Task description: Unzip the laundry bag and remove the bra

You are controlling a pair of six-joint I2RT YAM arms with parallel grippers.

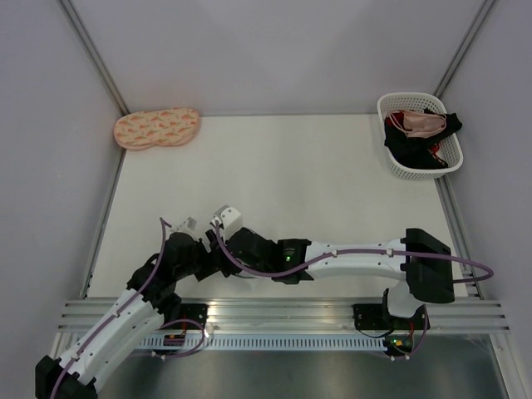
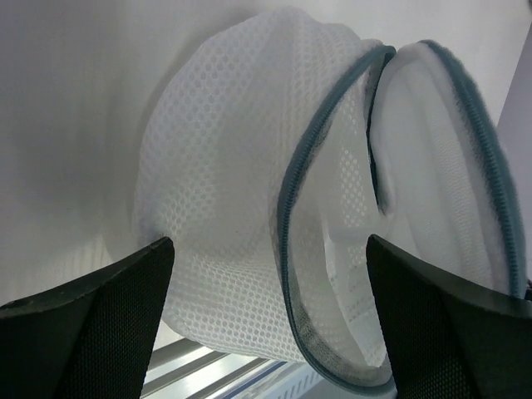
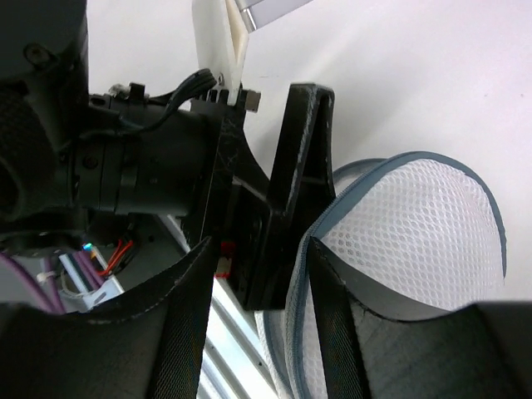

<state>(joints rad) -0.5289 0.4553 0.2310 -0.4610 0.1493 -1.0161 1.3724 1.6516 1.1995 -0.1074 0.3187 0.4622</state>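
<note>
The laundry bag (image 2: 224,166), white mesh with a grey-blue zipper rim (image 2: 291,216), is unzipped part way, its flap (image 2: 440,166) hanging open. It sits between the wide-set fingers of my left gripper (image 2: 268,249), which is open above the front rails. My right gripper (image 3: 259,258) is open, with the bag's rim (image 3: 303,274) and a left finger between its fingers. Its right finger (image 3: 332,316) lies against the mesh. In the top view both grippers (image 1: 212,243) meet and hide the bag. The pale pink bra (image 1: 420,125) lies in the basket.
A white lattice basket (image 1: 416,173) at the far right holds black and red garments. A peach two-lobed pad (image 1: 156,128) with orange prints lies at the far left. Aluminium rails (image 1: 283,314) run along the near edge.
</note>
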